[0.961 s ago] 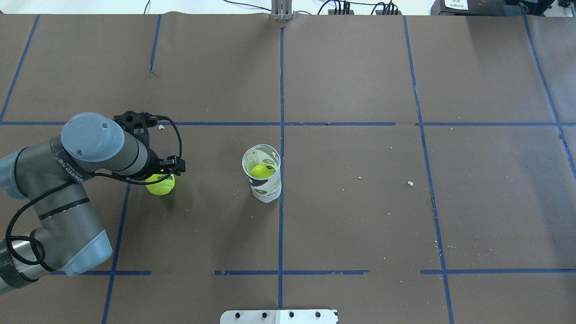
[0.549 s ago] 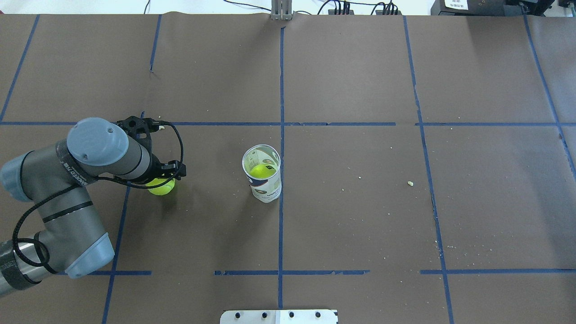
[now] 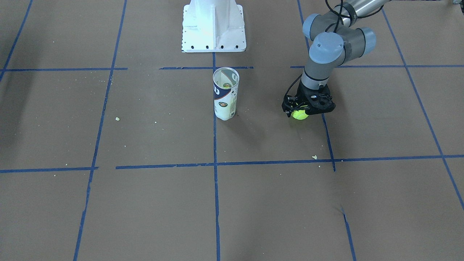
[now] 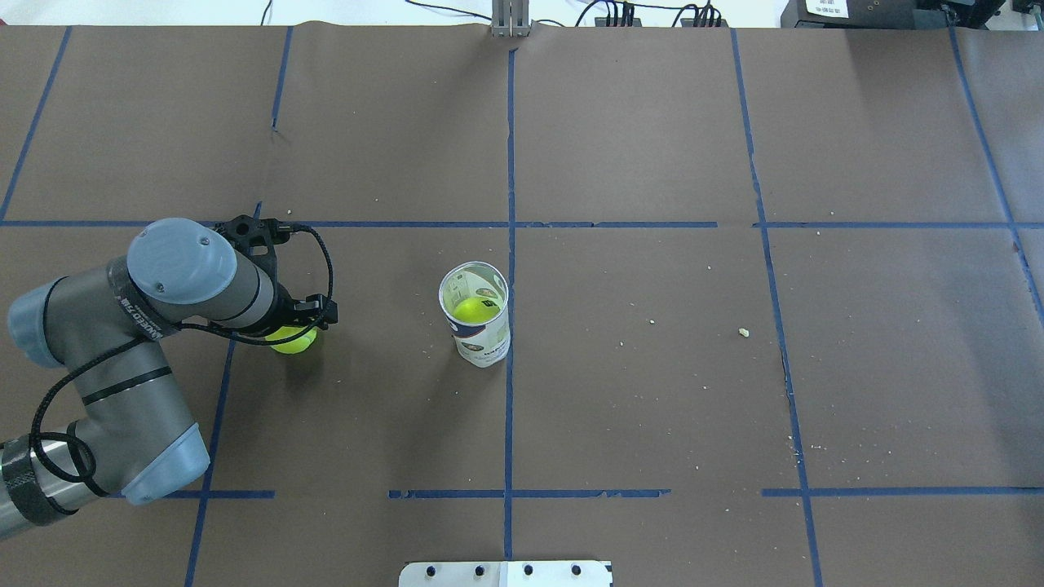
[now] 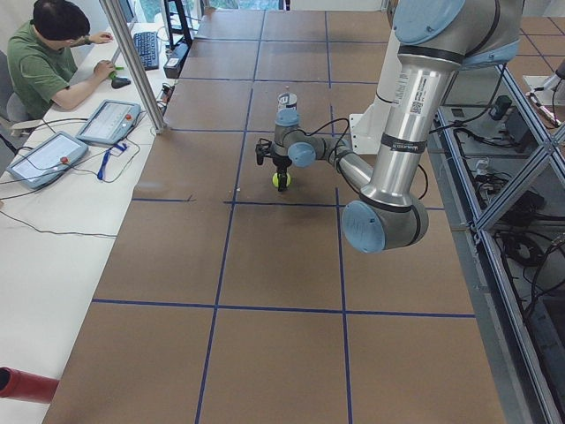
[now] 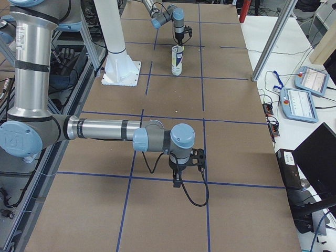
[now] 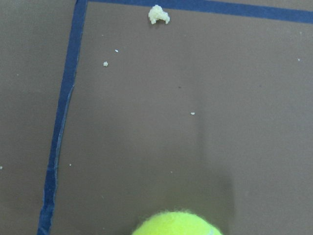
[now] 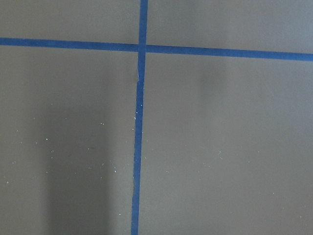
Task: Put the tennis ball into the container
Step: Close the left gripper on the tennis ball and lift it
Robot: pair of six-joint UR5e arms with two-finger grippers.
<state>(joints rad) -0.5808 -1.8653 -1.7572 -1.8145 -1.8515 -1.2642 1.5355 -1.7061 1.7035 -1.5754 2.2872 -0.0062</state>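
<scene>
The task is sitting at its grasping step, with nothing delivered yet. The left gripper (image 3: 303,110) is hanging straight down over the tennis ball (image 4: 292,340), its fingers standing on either side of the ball. Whether the pads are actually pressing it I cannot tell, nor whether the ball is resting on the paper or just off it. In the overhead view the ball is lying at about 9 o'clock from the container (image 4: 477,326), well apart from it. The container is standing upright and open near the table's middle, and another yellow-green ball (image 4: 473,309) is showing inside it (so the new one would be going in on top). What is left, by my reading: securing the grip, lifting, carrying toward 3 o'clock, and dropping through the rim.

The right gripper (image 6: 177,182) is idling well above the far end of the table; how wide it is standing I cannot tell.

Brown paper is covering the table (image 4: 652,408), with blue tape lines (image 4: 510,163) dividing it into squares and pale crumbs (image 4: 743,332) lying scattered about. A white pedestal (image 3: 214,25) is sitting at 6 o'clock of the overhead view. Beside the table, an operator (image 5: 48,62) in green is handling something small near a keyboard (image 5: 146,49), with tablets (image 5: 110,121) lying nearby.
</scene>
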